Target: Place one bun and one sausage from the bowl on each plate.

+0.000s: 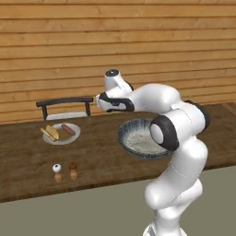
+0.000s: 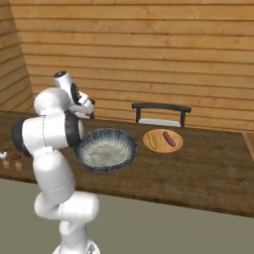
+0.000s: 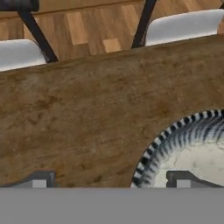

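Above the bowl (image 3: 192, 144) rim, gripper (image 3: 109, 181) wide open, empty.

i see a horizontal-plank wooden wall (image 1: 115, 41), a dark wooden bench (image 1: 101, 156), a black-framed chair (image 2: 161, 113) behind it, wood-plank floor (image 2: 173, 228).

The arm's elbow covers the right rim of the bowl (image 1: 136, 140) in the left base view; in the hand view the bowl is cut off by the right edge. The two small shakers (image 2: 10, 159) at the table's left can be told apart by their tops, one white, one brown.
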You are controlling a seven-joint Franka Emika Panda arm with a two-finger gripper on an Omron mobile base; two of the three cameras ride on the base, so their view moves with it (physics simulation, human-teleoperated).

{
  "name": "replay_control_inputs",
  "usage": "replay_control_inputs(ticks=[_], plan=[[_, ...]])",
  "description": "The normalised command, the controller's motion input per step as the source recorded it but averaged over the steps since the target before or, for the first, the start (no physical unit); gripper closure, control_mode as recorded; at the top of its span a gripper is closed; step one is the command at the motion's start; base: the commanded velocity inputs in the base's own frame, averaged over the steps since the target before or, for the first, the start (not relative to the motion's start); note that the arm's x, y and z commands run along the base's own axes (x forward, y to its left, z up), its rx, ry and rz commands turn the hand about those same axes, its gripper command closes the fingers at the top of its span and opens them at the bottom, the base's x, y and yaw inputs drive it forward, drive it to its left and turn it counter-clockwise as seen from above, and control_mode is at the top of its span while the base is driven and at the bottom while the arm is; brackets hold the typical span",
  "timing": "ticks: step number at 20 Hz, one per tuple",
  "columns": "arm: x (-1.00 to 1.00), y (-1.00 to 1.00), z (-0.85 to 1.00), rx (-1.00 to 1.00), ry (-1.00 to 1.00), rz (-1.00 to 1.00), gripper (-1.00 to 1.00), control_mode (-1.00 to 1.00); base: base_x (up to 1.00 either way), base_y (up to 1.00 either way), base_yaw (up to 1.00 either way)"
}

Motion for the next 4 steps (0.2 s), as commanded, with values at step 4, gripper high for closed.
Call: replay_control_inputs(ticks=[4], plan=[[0.39,-1.00,0.06,0.00,-0.01,-0.18,-1.00,-1.00,0.00,0.00,0.00]])
